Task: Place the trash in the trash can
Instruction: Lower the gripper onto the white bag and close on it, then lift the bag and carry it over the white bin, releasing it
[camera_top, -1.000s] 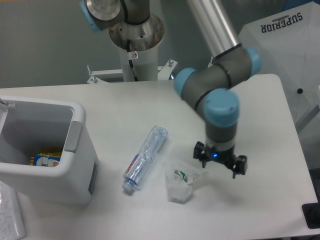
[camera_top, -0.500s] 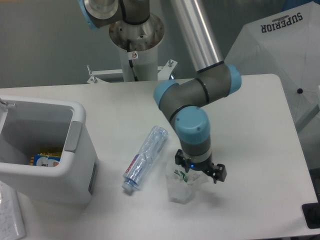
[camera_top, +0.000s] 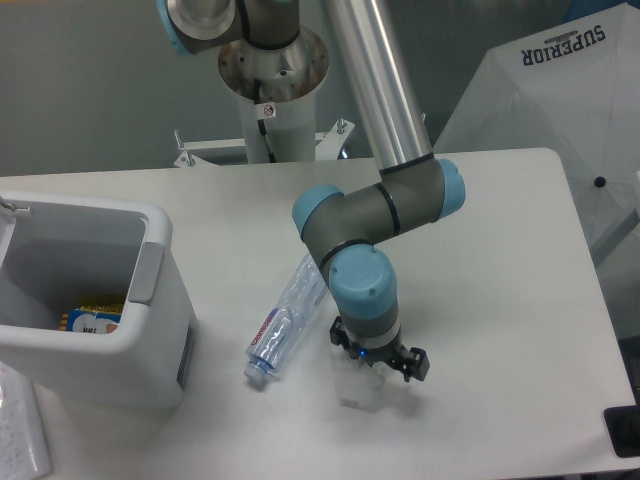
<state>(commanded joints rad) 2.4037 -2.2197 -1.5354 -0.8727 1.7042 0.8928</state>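
A crushed clear plastic bottle (camera_top: 285, 320) with a red-and-white label lies on the white table, cap end toward the front. Right of it, my gripper (camera_top: 373, 363) hangs directly over the crumpled whitish wrapper (camera_top: 360, 388), hiding most of it; only the wrapper's lower part shows. The gripper's dark fingers (camera_top: 412, 364) stand spread apart, open, on either side of the wrapper. The white trash can (camera_top: 150, 330) with a grey side panel stands at the left, with a colourful item inside it.
The arm's base column (camera_top: 270, 100) rises at the back centre. A white fabric cover (camera_top: 560, 90) marked SUPERIOR stands beyond the table's right edge. A dark object (camera_top: 625, 430) sits at the lower right corner. Papers (camera_top: 20, 440) lie at the lower left.
The gripper has moved left from beside the wrapper to directly over it, covering most of it. The bottle and trash can have not moved.
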